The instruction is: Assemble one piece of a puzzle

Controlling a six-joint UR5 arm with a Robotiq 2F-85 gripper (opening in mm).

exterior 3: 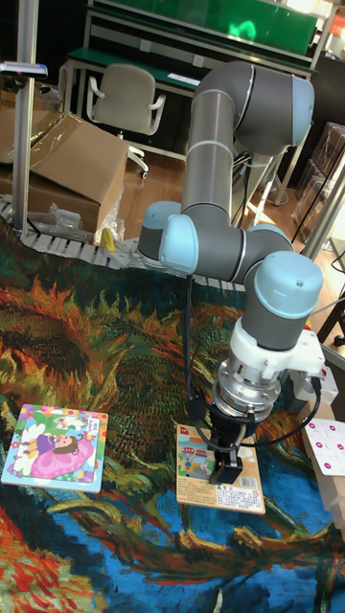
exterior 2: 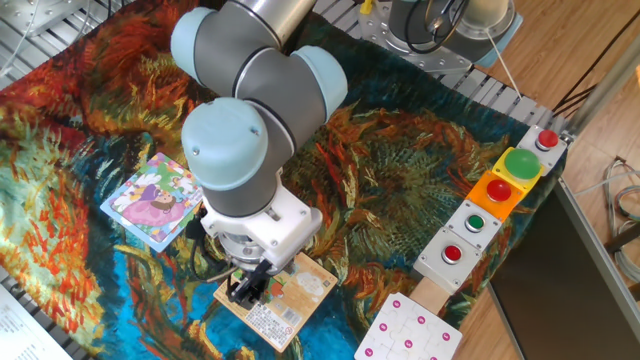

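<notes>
Tall fixed view: your gripper [exterior 3: 226,446] stood low over the card [exterior 3: 219,492], lower centre, presumably reaching for the piece, itself unseen; jaw state could not be told. Puzzle [exterior 3: 55,447] lay lower left, apart.

Your black two-finger hand [exterior 2: 247,288] sits low over the orange printed card [exterior 2: 283,300]. The square pastel jigsaw puzzle [exterior 2: 152,198] lies to its left on the colourful cloth-covered surface [exterior 2: 400,180].
</notes>
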